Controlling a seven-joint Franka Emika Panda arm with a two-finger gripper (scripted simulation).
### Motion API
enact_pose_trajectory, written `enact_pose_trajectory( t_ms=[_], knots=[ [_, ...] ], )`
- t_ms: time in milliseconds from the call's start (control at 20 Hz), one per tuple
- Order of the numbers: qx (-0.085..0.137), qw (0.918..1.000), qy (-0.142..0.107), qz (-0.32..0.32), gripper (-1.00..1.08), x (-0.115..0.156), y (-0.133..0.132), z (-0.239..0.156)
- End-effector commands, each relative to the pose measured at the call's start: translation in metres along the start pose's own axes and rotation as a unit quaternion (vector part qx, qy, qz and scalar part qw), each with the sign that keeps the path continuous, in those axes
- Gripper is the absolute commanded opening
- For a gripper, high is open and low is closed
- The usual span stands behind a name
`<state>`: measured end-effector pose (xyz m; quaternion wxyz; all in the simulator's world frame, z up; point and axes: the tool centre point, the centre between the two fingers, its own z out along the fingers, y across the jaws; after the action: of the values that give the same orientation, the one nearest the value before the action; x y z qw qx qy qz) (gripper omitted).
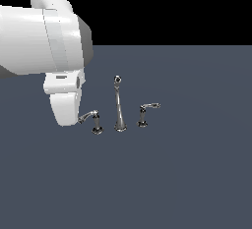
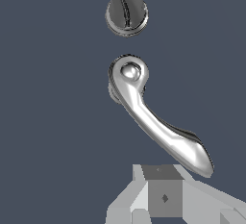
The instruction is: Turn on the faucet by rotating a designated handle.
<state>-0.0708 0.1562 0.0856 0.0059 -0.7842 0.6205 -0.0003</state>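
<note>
The arm hung by the faucet (image 1: 118, 106), its gripper (image 2: 166, 199) right beside the handle (image 2: 158, 122) tip; grip unclear. No turn was evident, rotation apparently remained.

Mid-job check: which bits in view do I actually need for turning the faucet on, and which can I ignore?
Needed:
- handle, the lever nearest the arm
- gripper, close to that lever's tip
- faucet

Ignore:
- spout
- other lever, on the exterior view's right

Bulky glossy white arm (image 1: 42, 39) with grey joint band; pincer (image 2: 166, 196) seemingly grey, blocky.
</note>
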Motion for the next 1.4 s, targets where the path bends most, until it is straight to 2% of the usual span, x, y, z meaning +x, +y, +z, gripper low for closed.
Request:
enact_pose_trajectory(
  t_ms=[0,200,250,850,900,950,1350],
  knots=[
    [-0.004,1.0,0.003,0.007,-1.0,0.011,0.012,0.0],
    [-0.004,1.0,0.003,0.007,-1.0,0.013,0.022,-0.001],
    [-0.003,1.0,0.001,0.0,-1.0,0.004,0.018,0.0],
    [-0.005,1.0,0.003,0.007,-1.0,0.055,0.044,-0.001],
    [-0.005,1.0,0.003,0.007,-1.0,0.055,0.044,-0.001],
    [-0.004,0.9999,0.0,-0.013,-1.0,0.031,0.041,-0.001],
    [-0.004,1.0,0.002,0.001,-1.0,0.083,0.031,-0.001]
  ],
)
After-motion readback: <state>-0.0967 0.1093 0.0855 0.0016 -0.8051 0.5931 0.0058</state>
